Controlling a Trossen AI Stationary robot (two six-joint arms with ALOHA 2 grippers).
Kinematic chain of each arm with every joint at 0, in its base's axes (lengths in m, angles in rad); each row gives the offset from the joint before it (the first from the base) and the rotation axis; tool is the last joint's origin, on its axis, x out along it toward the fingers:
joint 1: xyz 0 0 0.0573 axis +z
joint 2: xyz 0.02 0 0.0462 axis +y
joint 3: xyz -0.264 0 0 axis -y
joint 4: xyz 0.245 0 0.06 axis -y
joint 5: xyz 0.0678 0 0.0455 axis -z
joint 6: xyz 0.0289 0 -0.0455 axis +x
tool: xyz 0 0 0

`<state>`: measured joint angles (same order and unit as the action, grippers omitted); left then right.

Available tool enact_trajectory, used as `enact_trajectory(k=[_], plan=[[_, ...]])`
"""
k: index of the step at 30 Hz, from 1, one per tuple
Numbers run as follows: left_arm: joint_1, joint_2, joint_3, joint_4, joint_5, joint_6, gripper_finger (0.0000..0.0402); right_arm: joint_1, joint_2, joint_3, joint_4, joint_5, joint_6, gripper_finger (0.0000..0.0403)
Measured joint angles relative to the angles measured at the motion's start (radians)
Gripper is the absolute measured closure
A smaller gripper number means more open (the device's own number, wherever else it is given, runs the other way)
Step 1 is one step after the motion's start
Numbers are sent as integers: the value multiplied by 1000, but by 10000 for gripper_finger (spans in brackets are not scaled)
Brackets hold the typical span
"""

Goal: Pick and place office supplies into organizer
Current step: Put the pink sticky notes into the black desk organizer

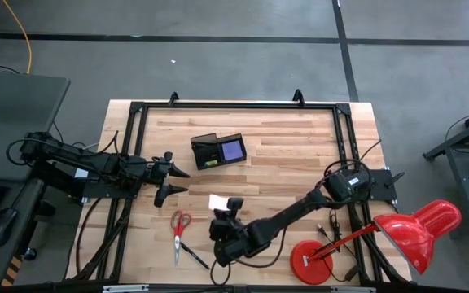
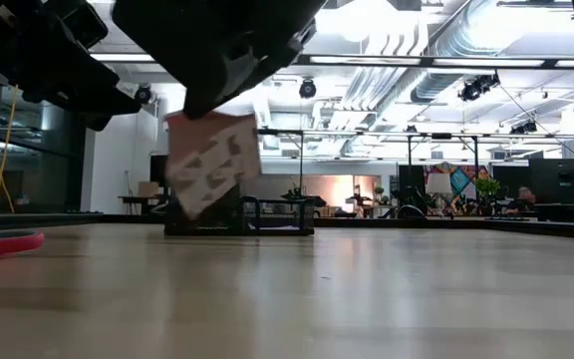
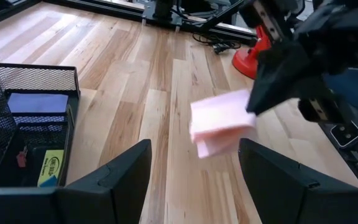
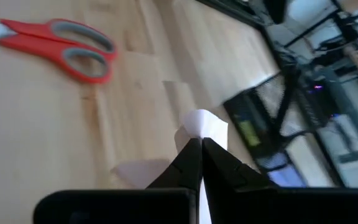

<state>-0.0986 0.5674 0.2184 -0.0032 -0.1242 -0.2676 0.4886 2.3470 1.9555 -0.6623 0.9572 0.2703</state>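
My right gripper (image 1: pixel 221 210) reaches across the table's middle and is shut on a pink sticky-note pad (image 1: pixel 216 200), which shows lifted in the low view (image 2: pixel 212 160). My left gripper (image 1: pixel 181 181) hovers open, left of the pad; the left wrist view shows the pad (image 3: pixel 219 124) ahead of its fingers. The black mesh organizer (image 1: pixel 216 151) stands toward the far side, with a purple pad (image 1: pixel 233 149) in one compartment. Red-handled scissors (image 1: pixel 179 228) and a black pen (image 1: pixel 194 256) lie flat near the front edge. My right gripper pinches the pink pad by one edge (image 4: pixel 201 126) between its two fingers, which come at it slanting down from above. The pad (image 2: pixel 212 160) is lifted clear of the table and hangs tilted below the fingers.
A big red desk lamp stands at the right front, round base (image 1: pixel 311 262) on the table and head (image 1: pixel 418 232) past the edge. A black frame (image 1: pixel 234 106) runs along the far and side edges. Bare wood lies between the organizer and the pad.
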Motion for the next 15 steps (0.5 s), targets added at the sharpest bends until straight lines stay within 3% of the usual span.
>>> enact_trajectory(k=[7,15], plan=[[0,0,0,1,0,0,172,-36,-1,65,-120,106,-9,403],[0,0,0,3,0,0,172,-124,-3,120,-330,130,76,403]])
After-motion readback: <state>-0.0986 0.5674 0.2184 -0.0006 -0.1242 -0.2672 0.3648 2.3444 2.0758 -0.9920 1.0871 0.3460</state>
